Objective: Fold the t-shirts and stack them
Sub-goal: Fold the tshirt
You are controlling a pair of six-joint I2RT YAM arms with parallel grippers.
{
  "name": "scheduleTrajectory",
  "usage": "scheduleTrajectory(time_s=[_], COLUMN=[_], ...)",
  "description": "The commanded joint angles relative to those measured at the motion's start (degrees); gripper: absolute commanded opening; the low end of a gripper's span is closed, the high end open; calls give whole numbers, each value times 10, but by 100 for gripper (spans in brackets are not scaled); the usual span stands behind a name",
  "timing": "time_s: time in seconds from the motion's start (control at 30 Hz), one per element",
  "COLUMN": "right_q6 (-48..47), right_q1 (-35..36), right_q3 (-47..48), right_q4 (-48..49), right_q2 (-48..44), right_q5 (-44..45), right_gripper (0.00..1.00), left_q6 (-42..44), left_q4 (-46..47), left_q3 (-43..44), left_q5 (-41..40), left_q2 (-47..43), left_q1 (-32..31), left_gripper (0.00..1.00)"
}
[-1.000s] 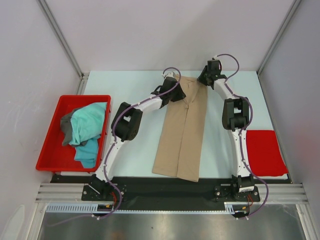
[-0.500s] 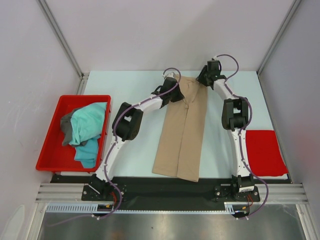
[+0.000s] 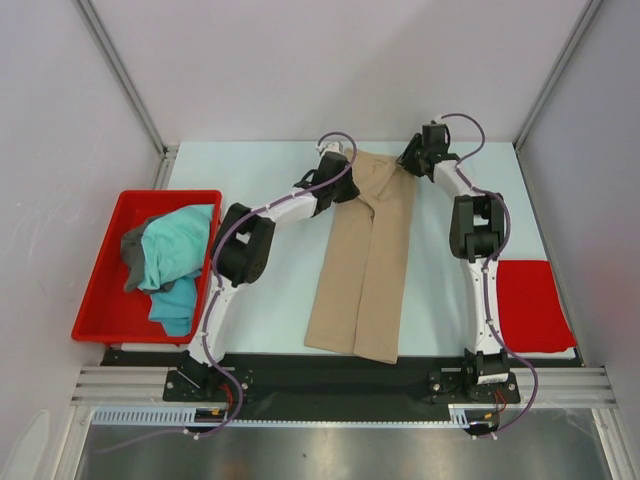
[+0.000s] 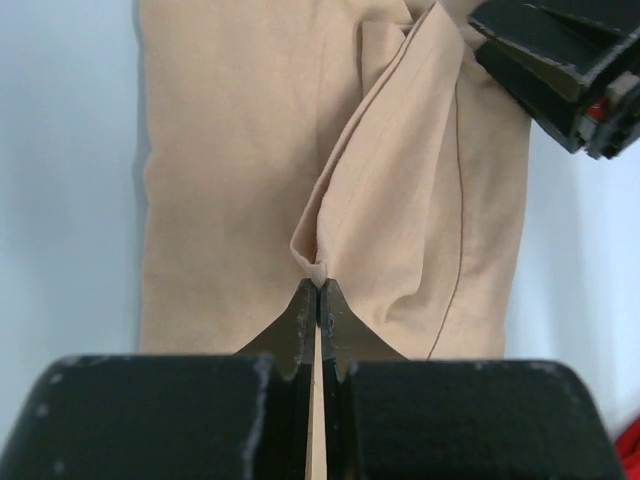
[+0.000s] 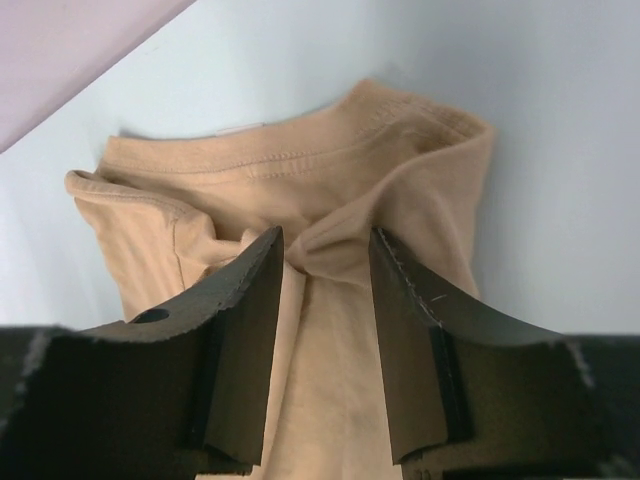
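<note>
The pale worktop carries the tan t-shirt, folded into a long strip that runs from the far edge to the near edge, about midway across. At the left edge, the red tray holds the teal t-shirt beside the dark grey t-shirt. At the strip's far end, the left gripper is clenched on a raised fold of tan cloth. The right gripper stands parted, with a hump of cloth between its fingers.
</note>
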Motion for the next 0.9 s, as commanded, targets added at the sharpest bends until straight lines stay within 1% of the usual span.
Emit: scheduleTrajectory(time_s=[0.0,0.17,0.4,0.47,0.53,0.6,0.67,0.73,0.77,0.8,0.87], right_q6=[11,12,-20,-21,-22,-33,-40,-35,-32,-28,-28], right_q1=[-9,-11,-7,-4,4,10,17,18,18,19,18], right_q3=[-33,-31,9,16,33,41,48,51,52,51,52], right_q4=[34,27,45,50,47,46,40,37,36,35,29], right_q2=[-62,-56,-41,-38,-33,-31,-28,-24,-20,-18,-16], right_q5=[-11,-12,-42,-58,-65,-79,-87,-91,-97,-100,-102], right_gripper=[45,45,46,47,49,50,51,52,52,52,52], left_q6=[12,-13,-54,-68,-87,-87,-81,-72,-68,-59,-50], left_q4=[5,-18,-11,-14,14,22,-9,-9,-10,-13,-4], left_q3=[-9,-31,-43,-54,-93,-96,-82,-88,-96,-99,-105], left_q5=[-14,-31,27,18,23,22,15,-12,-26,-53,-55], left_q2=[-43,-53,-39,-47,-61,-62,-68,-81,-96,-104,-110], left_q1=[6,8,11,11,12,12,9,0,-5,-14,-17], left_gripper=[0,2,4,1,1,3,3,4,5,11,13])
